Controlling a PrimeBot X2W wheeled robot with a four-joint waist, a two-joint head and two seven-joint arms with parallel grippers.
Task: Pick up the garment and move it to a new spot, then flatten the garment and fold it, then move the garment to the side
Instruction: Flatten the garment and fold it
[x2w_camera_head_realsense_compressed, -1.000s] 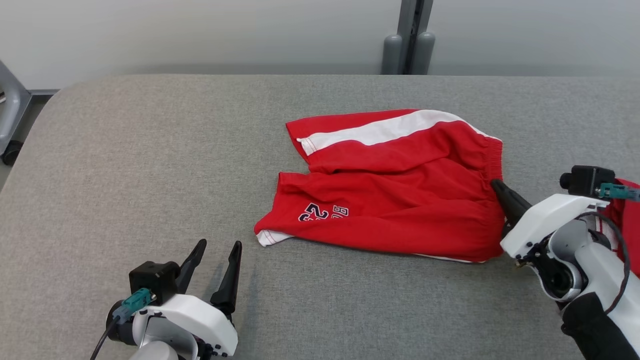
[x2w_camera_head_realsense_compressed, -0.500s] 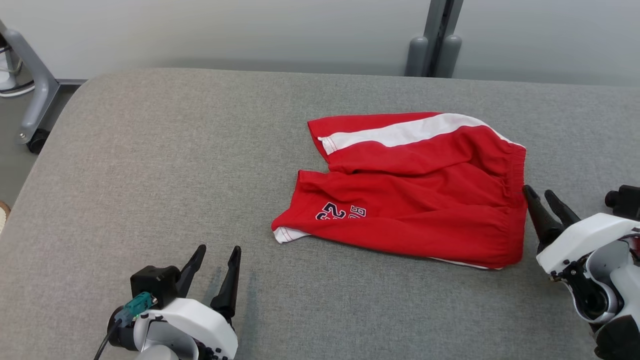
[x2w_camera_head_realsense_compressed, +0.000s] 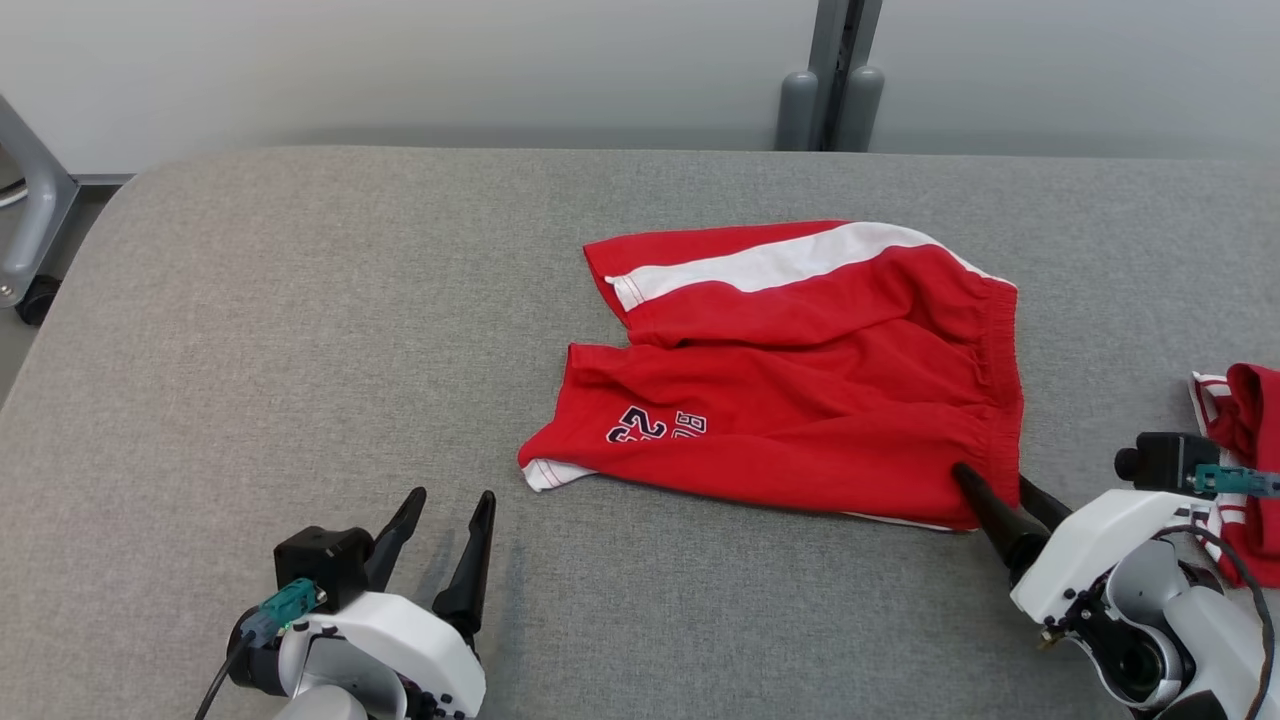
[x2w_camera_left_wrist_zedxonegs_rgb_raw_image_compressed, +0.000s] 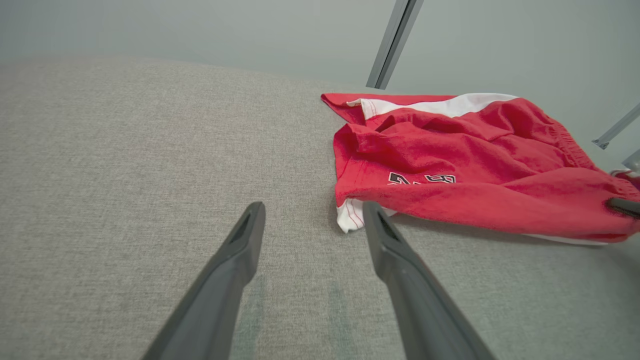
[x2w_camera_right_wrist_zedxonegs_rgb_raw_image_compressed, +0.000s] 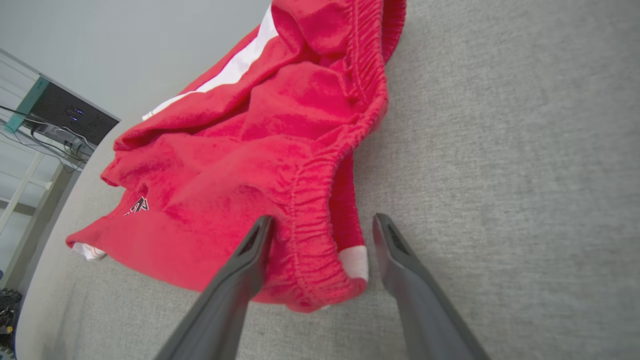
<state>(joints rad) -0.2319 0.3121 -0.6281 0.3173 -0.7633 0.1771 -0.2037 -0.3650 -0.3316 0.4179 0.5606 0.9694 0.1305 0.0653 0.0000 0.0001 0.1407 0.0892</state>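
Garment (x2w_camera_right_wrist_zedxonegs_rgb_raw_image_compressed: 260, 150) corner inside right gripper (x2w_camera_right_wrist_zedxonegs_rgb_raw_image_compressed: 323, 219) (spread).

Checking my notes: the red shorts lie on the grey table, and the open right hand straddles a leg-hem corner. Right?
Not quite. The open right hand straddles the elastic waistband corner of the red shorts, not a leg hem; the right wrist view shows it. The rest stands.

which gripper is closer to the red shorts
Right. The right gripper straddles a waistband corner of the shorts; the left gripper sits apart, short of the leg hem.
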